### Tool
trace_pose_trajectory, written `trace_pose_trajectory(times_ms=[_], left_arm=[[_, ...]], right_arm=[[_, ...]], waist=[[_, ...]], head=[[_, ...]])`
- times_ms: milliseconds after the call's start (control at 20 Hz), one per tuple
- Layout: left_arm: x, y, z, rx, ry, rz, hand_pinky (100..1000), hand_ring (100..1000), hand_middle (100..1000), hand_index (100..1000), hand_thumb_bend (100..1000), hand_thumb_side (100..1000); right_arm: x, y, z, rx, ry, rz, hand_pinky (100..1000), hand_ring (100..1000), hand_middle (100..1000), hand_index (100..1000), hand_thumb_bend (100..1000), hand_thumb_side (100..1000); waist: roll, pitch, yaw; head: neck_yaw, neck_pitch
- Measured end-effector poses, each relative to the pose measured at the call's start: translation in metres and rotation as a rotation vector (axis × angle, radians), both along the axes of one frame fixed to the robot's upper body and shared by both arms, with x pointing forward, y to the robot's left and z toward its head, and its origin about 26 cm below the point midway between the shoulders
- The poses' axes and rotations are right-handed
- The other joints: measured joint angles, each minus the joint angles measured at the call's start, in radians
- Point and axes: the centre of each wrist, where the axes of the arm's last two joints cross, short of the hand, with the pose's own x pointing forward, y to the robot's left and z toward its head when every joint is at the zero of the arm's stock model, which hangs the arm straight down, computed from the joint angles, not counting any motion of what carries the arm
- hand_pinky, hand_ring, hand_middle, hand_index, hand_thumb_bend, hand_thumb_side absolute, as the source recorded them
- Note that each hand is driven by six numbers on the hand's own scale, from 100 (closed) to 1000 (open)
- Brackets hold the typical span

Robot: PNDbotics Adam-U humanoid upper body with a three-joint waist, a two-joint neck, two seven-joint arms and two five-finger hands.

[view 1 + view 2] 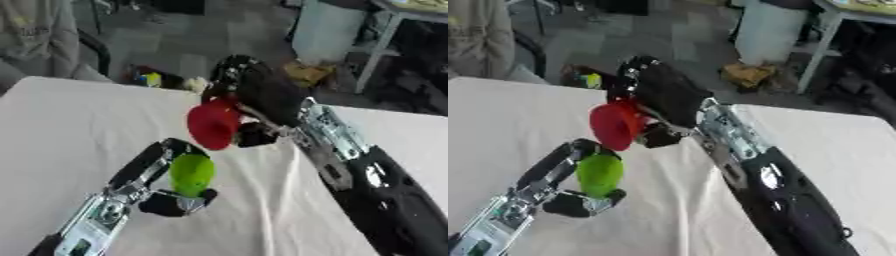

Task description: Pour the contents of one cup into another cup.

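Right hand [262,97] clasping red cup [213,124], tipping it on its side, mouth facing lower left, just above and beside green cup [192,174]. Left hand [166,185] curling around green cup, holding it over white worktop [52,135], near worktop centre.

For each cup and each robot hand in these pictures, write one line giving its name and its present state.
red cup: held in the air, tipped on its side above the green cup.
green cup: held roughly upright just above the white table, below the red cup.
right hand: fingers curled round the red cup.
left hand: fingers and thumb curled round the green cup.
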Motion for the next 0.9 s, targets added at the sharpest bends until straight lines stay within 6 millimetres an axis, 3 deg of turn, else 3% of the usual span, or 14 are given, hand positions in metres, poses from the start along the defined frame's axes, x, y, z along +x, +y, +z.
trace_pose_trajectory(times_ms=[550,650,900], left_arm=[[-0.002,0.028,-0.020,0.001,0.008,0.103,382,286,389,694,154,263],[-0.001,0.033,-0.020,-0.009,-0.016,0.129,394,298,400,696,207,266],[0.004,0.046,-0.026,-0.019,-0.102,0.201,462,367,465,744,471,346]], right_arm=[[0.002,-0.073,-0.013,0.337,0.351,-0.121,693,735,196,503,100,255],[0.003,-0.083,-0.021,0.374,0.389,-0.150,693,737,194,500,100,257],[0.003,-0.092,-0.031,0.406,0.425,-0.170,693,739,193,498,100,261]], waist=[[0.017,0.000,-0.015],[0.020,0.000,-0.018],[0.019,0.006,-0.030]], head=[[0.014,-0.001],[0.016,-0.002],[0.018,-0.012]])
